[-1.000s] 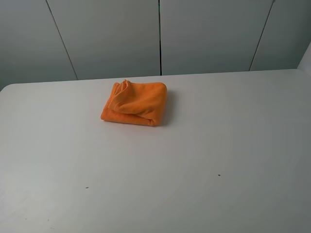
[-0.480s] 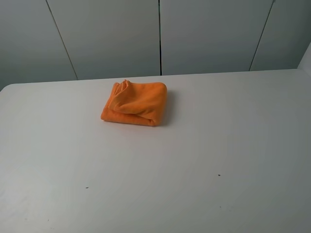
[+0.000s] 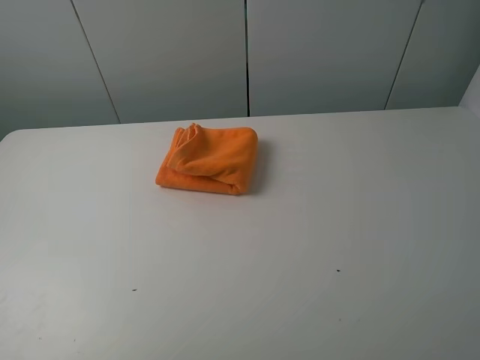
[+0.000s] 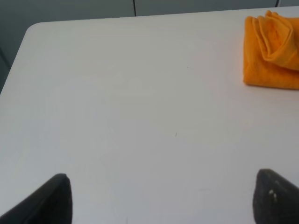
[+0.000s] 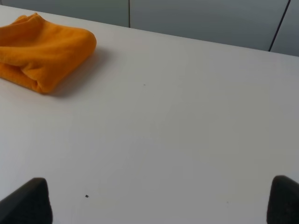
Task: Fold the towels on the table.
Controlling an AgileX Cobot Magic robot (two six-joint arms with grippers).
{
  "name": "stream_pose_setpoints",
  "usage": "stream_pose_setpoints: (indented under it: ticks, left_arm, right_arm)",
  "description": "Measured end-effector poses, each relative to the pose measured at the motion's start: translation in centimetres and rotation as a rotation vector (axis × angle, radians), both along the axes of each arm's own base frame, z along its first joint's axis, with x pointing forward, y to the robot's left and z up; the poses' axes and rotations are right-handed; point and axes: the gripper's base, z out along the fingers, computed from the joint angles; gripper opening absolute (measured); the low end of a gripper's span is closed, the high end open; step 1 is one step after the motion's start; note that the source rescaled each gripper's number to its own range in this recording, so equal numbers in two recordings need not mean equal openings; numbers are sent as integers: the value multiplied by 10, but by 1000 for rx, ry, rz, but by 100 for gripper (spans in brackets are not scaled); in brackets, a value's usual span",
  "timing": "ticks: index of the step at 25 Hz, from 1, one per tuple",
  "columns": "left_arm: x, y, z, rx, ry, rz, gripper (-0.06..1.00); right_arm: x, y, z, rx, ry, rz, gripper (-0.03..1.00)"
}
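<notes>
Left hand [image 4: 161, 198] and right hand [image 5: 161, 200] both spread wide, holding nothing, hovering high over bare worktop [image 3: 315, 225] and well apart from the towel [image 3: 208, 159], which lies upper centre-left of the high view as an already folded, slightly puffy orange bundle. Looks near done; if another fold or tidy is wanted, pinch the loose layered edges at the towel's far corner with one hand, pin the fat rolled edge with the other. No containers in view.
</notes>
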Motion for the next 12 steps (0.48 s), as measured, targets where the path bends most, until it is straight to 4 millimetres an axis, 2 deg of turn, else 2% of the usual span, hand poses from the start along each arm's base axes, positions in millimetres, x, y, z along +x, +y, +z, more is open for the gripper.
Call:
stream_pose_setpoints:
  ticks: [12]
  left_arm:
    - [0, 0, 0, 1, 0, 1, 100]
  right_arm:
    - [0, 0, 0, 1, 0, -13, 100]
